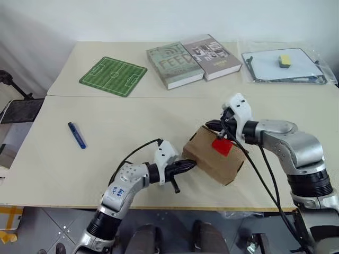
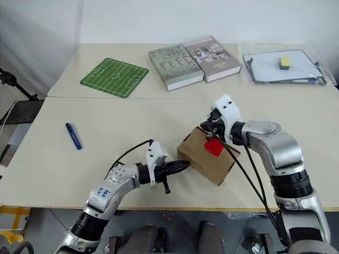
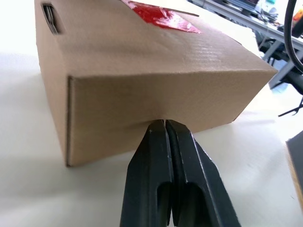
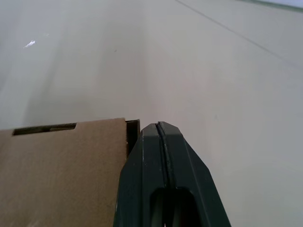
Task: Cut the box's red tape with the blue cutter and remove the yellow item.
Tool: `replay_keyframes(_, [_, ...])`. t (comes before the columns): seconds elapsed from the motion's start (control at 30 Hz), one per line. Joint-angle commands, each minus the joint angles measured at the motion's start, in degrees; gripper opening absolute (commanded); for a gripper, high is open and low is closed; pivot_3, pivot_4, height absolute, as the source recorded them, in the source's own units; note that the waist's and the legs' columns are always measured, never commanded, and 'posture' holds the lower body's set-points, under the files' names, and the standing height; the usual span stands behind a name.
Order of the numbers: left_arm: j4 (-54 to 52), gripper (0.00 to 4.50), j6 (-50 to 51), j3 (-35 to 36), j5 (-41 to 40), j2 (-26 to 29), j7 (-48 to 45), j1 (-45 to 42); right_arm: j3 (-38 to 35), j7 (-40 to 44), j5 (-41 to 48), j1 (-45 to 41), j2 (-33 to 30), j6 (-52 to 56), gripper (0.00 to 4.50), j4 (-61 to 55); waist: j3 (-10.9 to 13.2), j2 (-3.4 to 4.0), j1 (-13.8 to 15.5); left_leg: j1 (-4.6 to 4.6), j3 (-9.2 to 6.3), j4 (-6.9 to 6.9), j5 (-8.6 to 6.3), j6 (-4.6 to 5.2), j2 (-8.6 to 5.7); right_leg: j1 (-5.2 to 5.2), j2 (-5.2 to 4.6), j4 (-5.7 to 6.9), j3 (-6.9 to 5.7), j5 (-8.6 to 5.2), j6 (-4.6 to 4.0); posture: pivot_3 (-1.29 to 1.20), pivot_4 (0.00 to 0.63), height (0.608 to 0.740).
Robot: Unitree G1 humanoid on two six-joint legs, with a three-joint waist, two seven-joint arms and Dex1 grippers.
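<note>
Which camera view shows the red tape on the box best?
The left eye view: the whole red tape lies on the box top. The right eye view matches it; the left wrist view shows it edge-on.

Bare table (image 1: 122,153) around blue cutter (image 1: 77,135); box (image 1: 214,156) well apart.

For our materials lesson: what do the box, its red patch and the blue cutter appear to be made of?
The box looks like matt brown corrugated cardboard, with faint ribbing on its faces. The red tape seems to be glossy plastic film, since it catches the light and wrinkles. The blue cutter is probably smooth plastic, too small to be sure.
</note>
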Motion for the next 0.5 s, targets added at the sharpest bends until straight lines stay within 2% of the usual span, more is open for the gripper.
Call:
replay_keyframes(0.03, [-0.55,0.05,-1.36,0.82,0.23,-0.63,1.23,-0.53,-2.12,-0.48,-2.07,-1.19,-0.51,-4.62,0.01,1.29,0.0,0.0,-0.13,-0.01,0.01,0.0,0.0,0.0,0.0,0.0,0.0,-0.01,0.0,0.0,0.0,0.0,0.15,0.74])
replay_keyframes(0.13, [-2.37,0.05,-0.49,4.19,-0.44,2.25,1.71,1.24,-7.31,-1.53,-2.03,0.44,-4.23,-3.63,0.01,-0.48,0.0,0.0,-0.2,-0.04,0.0,0.0,0.0,0.0,0.02,-0.05,0.01,0.01,-0.01,0.0,0.0,0.0,0.15,0.74])
replay_keyframes(0.3, [-3.66,0.05,-0.64,13.58,-2.74,6.69,3.42,4.43,-17.86,-1.3,0.29,8.72,-12.43,2.96,0.01,-7.97,0.01,-0.01,0.03,-0.06,-0.03,-0.03,-0.02,0.04,0.06,-0.05,0.02,0.03,-0.09,0.0,0.0,0.0,0.15,0.74])
replay_keyframes(0.4, [-0.48,0.05,-2.75,17.21,-2.23,7.13,4.9,3.73,-21.91,0.39,2.2,15.7,-16.71,8.26,0.01,-13.21,0.01,-0.02,0.08,-0.05,0.0,-0.03,-0.04,0.06,0.05,-0.02,0.01,-0.05,-0.04,0.0,0.0,0.0,0.15,0.74])
replay_keyframes(0.5, [5.96,0.05,-6.84,16.65,-0.74,5.9,4.02,-0.51,-25.0,4.61,5.28,27.3,-22.11,15.15,0.01,-21.78,0.03,-0.05,0.57,0.0,0.0,-0.01,-0.03,0.07,0.03,0.03,-0.02,-0.07,-0.02,0.01,0.02,0.0,0.15,0.74])
